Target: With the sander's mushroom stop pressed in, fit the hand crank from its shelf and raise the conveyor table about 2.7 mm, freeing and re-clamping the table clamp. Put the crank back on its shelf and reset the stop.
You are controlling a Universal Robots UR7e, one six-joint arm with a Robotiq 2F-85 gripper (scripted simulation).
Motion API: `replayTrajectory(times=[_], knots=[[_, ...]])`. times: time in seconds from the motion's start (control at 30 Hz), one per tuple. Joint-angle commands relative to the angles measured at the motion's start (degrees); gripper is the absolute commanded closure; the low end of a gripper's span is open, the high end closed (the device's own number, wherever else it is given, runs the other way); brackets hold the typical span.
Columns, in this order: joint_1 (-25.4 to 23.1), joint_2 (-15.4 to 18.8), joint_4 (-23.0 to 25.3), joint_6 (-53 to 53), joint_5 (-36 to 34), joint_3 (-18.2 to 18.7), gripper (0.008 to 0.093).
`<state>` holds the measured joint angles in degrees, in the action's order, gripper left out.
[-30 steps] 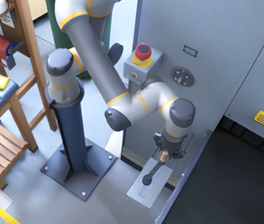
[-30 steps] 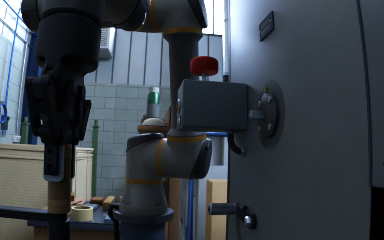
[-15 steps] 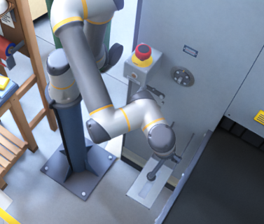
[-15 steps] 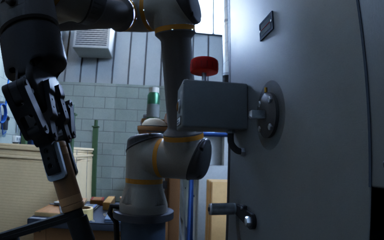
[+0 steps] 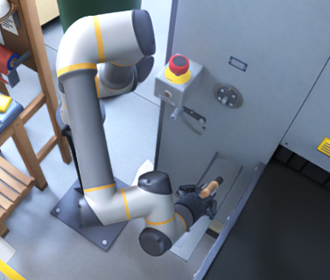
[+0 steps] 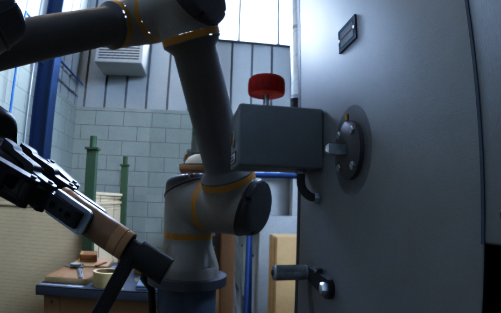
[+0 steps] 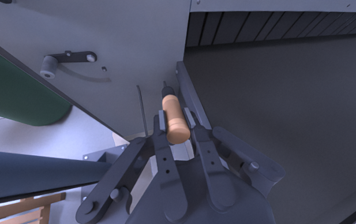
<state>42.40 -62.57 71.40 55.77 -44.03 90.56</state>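
Note:
My gripper [image 7: 174, 119] is closed on the hand crank [image 7: 174, 119], with a finger on each side of its tan wooden grip. It holds the crank low beside the sander's side panel, above the shelf [image 5: 197, 232]. The crank's dark arm [image 6: 127, 268] slants down from the grip. The red mushroom stop [image 5: 178, 64] sits on its grey box high on the panel. The round crank shaft hub [image 5: 228, 95] is to the right of the box. The table clamp lever [image 5: 190, 114] hangs just below the box. The dark conveyor table [image 5: 293, 218] lies to the right.
The sander's side panel [image 5: 240, 65] stands close beside my gripper. The conveyor's edge rail [image 5: 232, 218] runs past the shelf. My arm's base plate [image 5: 87, 210] is on the floor to the left. A wooden bench [image 5: 4, 144] stands further left.

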Motion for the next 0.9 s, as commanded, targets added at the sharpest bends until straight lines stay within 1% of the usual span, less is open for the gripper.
replayTrajectory(times=[0.0, 0.13, 0.23, 0.33, 0.4, 0.47, 0.57, 0.87], knots=[[0.26, 0.99, -2.82, 2.39, 1.02, -0.82, 0.0934], [1.4, 5.73, -15.05, 13.0, 4.3, -4.25, 0.0934], [1.85, 9.0, -23.22, 20.12, 5.65, -6.68, 0.0934], [2.08, 11.73, -29.82, 25.91, 6.32, -8.7, 0.0934], [2.15, 13.15, -33.17, 28.87, 6.53, -9.75, 0.0934], [2.19, 14.22, -35.68, 31.09, 6.63, -10.54, 0.0934], [2.22, 15.2, -37.98, 33.13, 6.68, -11.26, 0.0934], [2.16, 15.88, -39.28, 34.12, 6.4, -11.97, 0.0934]])
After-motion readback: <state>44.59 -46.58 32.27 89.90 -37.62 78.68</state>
